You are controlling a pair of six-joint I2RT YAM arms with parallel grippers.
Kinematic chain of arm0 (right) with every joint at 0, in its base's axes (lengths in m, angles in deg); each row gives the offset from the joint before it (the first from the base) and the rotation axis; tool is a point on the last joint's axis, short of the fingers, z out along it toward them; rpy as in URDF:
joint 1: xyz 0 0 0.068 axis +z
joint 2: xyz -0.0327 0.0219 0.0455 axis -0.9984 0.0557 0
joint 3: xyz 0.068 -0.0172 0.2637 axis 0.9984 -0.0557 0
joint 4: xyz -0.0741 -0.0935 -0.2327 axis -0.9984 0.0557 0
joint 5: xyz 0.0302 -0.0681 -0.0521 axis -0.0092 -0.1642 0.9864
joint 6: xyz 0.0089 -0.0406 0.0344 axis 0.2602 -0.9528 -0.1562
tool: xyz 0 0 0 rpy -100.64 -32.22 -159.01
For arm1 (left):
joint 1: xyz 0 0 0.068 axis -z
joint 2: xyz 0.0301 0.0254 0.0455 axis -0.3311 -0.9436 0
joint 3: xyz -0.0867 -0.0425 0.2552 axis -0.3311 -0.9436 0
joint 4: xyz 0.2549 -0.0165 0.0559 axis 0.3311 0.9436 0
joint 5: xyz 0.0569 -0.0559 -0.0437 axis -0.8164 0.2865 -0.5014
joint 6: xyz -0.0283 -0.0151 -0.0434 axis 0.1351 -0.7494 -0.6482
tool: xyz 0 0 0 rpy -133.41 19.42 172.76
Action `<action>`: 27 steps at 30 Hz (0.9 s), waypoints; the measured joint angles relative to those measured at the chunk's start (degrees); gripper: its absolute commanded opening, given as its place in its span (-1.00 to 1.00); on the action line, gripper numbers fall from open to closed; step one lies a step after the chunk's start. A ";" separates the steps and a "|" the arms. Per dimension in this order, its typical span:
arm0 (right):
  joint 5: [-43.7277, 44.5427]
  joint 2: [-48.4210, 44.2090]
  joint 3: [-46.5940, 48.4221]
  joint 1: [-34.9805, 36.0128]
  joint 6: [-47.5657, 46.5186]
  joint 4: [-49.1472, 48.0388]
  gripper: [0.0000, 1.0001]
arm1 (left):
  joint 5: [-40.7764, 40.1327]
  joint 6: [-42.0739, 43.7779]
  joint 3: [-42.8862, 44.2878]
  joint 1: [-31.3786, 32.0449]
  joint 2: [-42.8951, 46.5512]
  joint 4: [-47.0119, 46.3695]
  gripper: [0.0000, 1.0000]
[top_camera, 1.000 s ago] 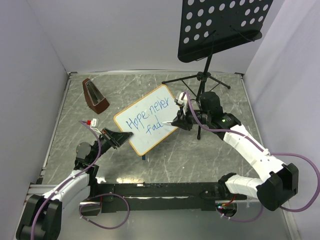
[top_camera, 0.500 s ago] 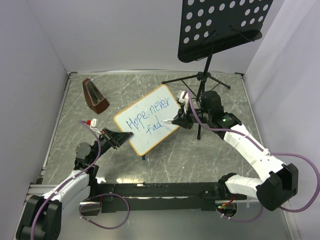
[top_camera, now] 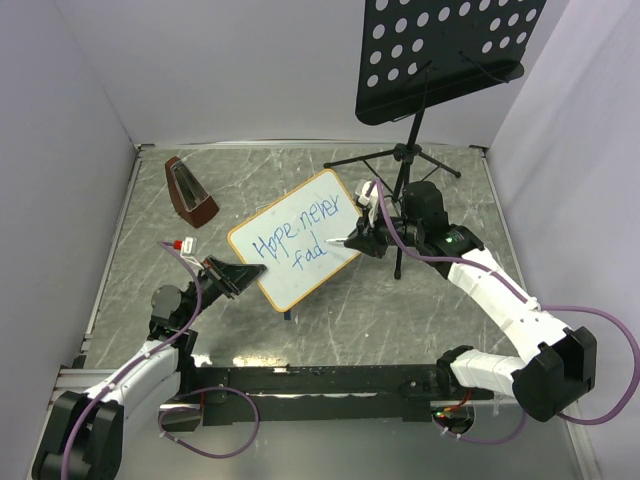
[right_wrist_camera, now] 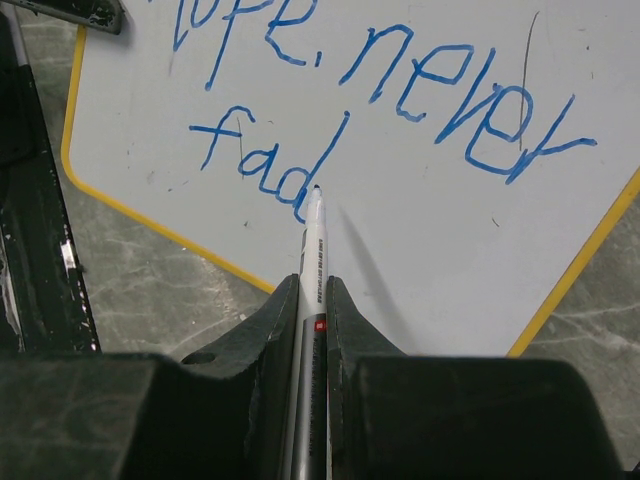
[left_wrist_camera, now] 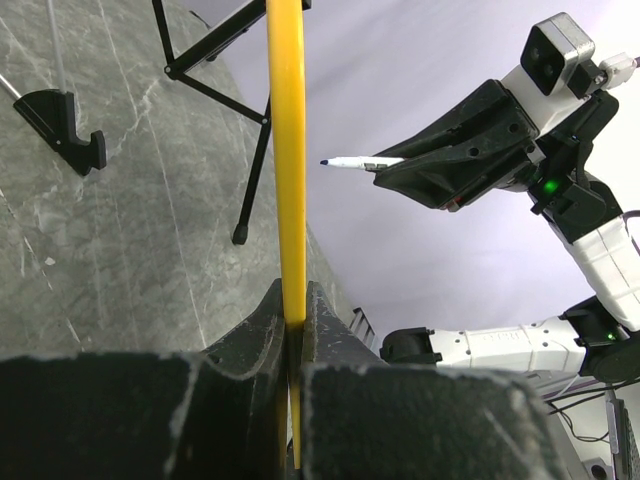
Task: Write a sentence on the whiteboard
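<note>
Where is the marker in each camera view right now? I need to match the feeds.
Top external: the marker is centre-right, its tip over the right end of the whiteboard.
Left wrist: marker upper middle, pointing left toward the board's yellow edge.
Right wrist: marker bottom centre, tip up at the blue writing.
Shared landmark: the whiteboard, in all three.

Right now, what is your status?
Left gripper shut on whiteboard. Right gripper shut on marker, tip just off board. Sentence reads "Hope never fad", unfinished. Nothing blocking.
</note>
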 measured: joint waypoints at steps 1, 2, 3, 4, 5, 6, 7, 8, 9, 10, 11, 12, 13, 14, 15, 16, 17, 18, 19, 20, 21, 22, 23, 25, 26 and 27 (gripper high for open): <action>0.00 0.00 0.00 -0.02 0.00 0.00 -1.00 | 0.00 0.00 0.00 0.00 0.07 0.00 -0.98; 0.00 0.00 0.00 -0.02 0.00 0.00 -1.00 | 0.00 0.00 0.00 0.00 0.13 0.00 -0.98; -0.04 0.00 0.00 -0.02 0.00 0.00 -1.00 | 0.00 0.00 0.00 0.00 0.15 -0.02 -0.98; -0.04 0.00 0.00 -0.02 0.00 0.00 -1.00 | 0.00 0.00 0.00 0.00 0.17 -0.02 -0.98; -0.07 0.00 0.00 -0.02 0.00 0.00 -1.00 | 0.00 0.00 0.00 0.00 0.17 0.00 -0.98; -0.09 0.00 0.00 -0.04 0.00 0.00 -1.00 | 0.00 0.00 0.00 0.00 0.17 0.00 -0.98; -0.13 0.00 0.00 -0.07 0.00 0.00 -1.00 | 0.00 0.00 0.00 0.00 0.17 0.00 -0.98; -0.20 0.02 0.00 -0.09 -0.02 0.00 -1.00 | 0.00 -0.02 0.00 0.00 0.17 -0.02 -0.98; -0.24 0.02 0.00 -0.11 -0.02 0.00 -1.00 | 0.00 0.00 0.00 0.00 0.17 0.00 -0.98; -0.26 0.02 0.00 -0.17 -0.02 0.00 -1.00 | 0.00 0.00 0.00 0.00 0.17 -0.02 -0.98; -0.28 0.02 0.00 -0.24 -0.02 0.00 -1.00 | 0.02 0.00 0.00 0.00 0.17 0.00 -0.98; -0.33 0.02 0.00 -0.28 -0.02 0.00 -1.00 | 0.02 -0.02 0.00 0.00 0.20 0.00 -0.98; -0.35 0.02 0.00 -0.33 -0.02 0.00 -1.00 | 0.02 0.00 0.00 0.00 0.20 0.00 -0.98; -0.37 0.02 0.00 -0.33 -0.04 0.00 -1.00 | 0.02 0.00 0.00 0.00 0.20 -0.02 -0.98; -0.42 0.04 0.00 -0.35 -0.04 0.00 -1.00 | 0.02 -0.02 0.00 0.00 0.20 -0.02 -0.98; -0.42 0.09 0.00 -0.39 -0.04 0.00 -1.00 | 0.02 -0.02 0.00 0.00 0.20 0.00 -0.98; -0.42 0.11 0.00 -0.39 -0.04 0.00 -1.00 | 0.04 -0.02 0.00 0.00 0.20 0.00 -0.98; -0.42 0.22 0.00 -0.39 -0.04 0.00 -1.00 | 0.04 -0.02 0.00 0.00 0.20 0.00 -0.98; -0.44 0.33 0.00 -0.42 -0.07 0.00 -1.00 | 0.04 -0.02 0.00 0.00 0.20 -0.02 -0.98; -0.44 0.46 0.00 -0.42 -0.09 0.00 -1.00 | 0.04 -0.02 0.00 0.00 0.20 0.00 -0.98; -0.44 0.57 0.00 -0.44 -0.13 0.02 -1.00 | 0.04 -0.02 0.00 0.00 0.20 0.00 -0.98; -0.44 0.72 0.00 -0.44 -0.22 0.02 -1.00 | 0.07 -0.02 0.00 0.00 0.17 -0.02 -0.98; -0.46 0.81 0.00 -0.46 -0.26 0.02 -1.00 | 0.09 0.00 0.00 0.00 0.17 -0.02 -0.98; -0.48 1.03 0.00 -0.52 -0.28 0.02 -1.00 | 0.26 -0.02 0.00 0.00 0.15 -0.02 -0.98; -0.50 1.22 0.02 -0.55 -0.28 0.02 -1.00 | 0.39 -0.02 0.00 0.00 0.11 -0.07 -0.99; -0.57 1.49 0.04 -0.52 -0.28 0.02 -1.00 | 0.46 -0.02 0.00 0.00 0.04 -0.07 -0.98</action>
